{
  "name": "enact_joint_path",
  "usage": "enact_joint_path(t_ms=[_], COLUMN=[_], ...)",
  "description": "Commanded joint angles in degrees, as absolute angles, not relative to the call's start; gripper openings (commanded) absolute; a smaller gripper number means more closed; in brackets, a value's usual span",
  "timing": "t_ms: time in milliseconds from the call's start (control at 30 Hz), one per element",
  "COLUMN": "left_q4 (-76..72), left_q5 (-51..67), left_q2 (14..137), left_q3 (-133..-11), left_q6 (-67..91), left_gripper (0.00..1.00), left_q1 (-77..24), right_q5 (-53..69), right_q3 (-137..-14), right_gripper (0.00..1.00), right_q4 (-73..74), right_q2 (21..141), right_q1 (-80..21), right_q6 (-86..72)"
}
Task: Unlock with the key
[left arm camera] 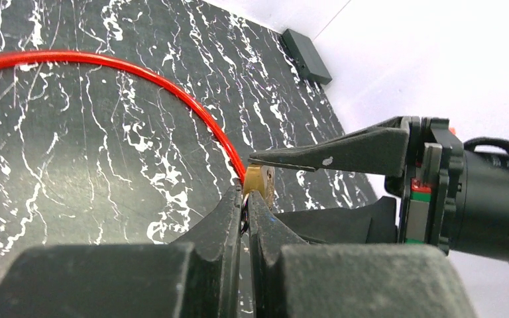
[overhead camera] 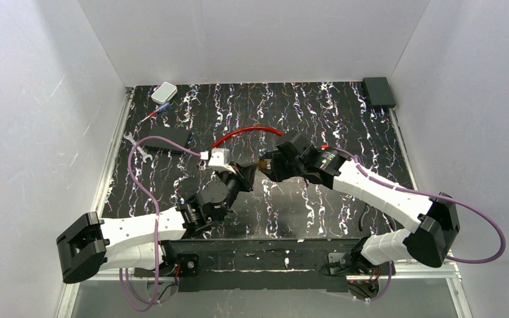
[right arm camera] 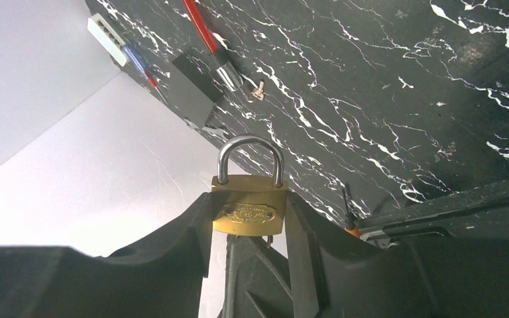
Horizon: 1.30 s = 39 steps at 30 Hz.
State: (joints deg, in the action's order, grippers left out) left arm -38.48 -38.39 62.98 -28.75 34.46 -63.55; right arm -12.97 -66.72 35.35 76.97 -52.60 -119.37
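A brass padlock [right arm camera: 250, 207] with its steel shackle [right arm camera: 250, 158] closed sits clamped between the fingers of my right gripper [right arm camera: 248, 218], held above the table. From below, my left gripper [left arm camera: 245, 199] is shut on the key, whose ring [left arm camera: 244, 217] shows between its pads. The key's blade is hidden against the padlock's bottom [left arm camera: 260, 182]. In the top view the two grippers meet nose to nose at mid-table, left gripper [overhead camera: 248, 174] and right gripper [overhead camera: 273, 165], with the padlock [overhead camera: 262, 164] between them.
A red cable [overhead camera: 248, 132] curves behind the grippers. A white box [overhead camera: 164, 92], a screwdriver [overhead camera: 156, 114], a wrench [overhead camera: 136, 146] and a black block [overhead camera: 172, 139] lie at the back left. A black box [overhead camera: 378, 91] sits at the back right. A small key-like piece [right arm camera: 258, 89] lies by the cable end.
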Motion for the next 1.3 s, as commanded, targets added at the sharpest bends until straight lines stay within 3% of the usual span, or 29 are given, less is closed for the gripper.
enact_joint_path(t_ms=[0, 400, 600, 867, 1067, 1267], left_q4=[-35.7, -36.4, -46.5, -50.1, -49.7, -45.8], left_q5=[-38.5, -32.1, -28.5, -25.5, -25.7, -24.9], left_q2=[62.6, 66.7, 67.7, 69.8, 67.8, 62.4], left_q3=[-29.6, -32.2, -29.6, -29.6, -28.9, -26.9], left_q6=[47.3, 37.6, 30.2, 32.6, 34.1, 33.4], left_gripper=[0.00, 0.00, 0.00, 0.00, 0.30, 0.42], left_q1=[-64.0, -64.0, -64.0, -63.7, -63.0, -62.3], right_q5=[-10.9, -10.0, -9.0, -7.4, -10.5, -14.4], right_q3=[-68.2, -69.4, -70.1, -71.0, -69.6, -67.8], right_gripper=[0.01, 0.01, 0.01, 0.01, 0.01, 0.01], right_q4=[29.3, 29.6, 29.3, 27.6, 29.6, 32.3], right_q2=[75.3, 75.9, 76.2, 75.7, 73.5, 71.1], right_q1=[-53.6, -53.6, -53.6, -53.7, -53.7, -53.6], right_q6=[-131.9, -131.4, -131.0, -130.4, -130.7, -131.5])
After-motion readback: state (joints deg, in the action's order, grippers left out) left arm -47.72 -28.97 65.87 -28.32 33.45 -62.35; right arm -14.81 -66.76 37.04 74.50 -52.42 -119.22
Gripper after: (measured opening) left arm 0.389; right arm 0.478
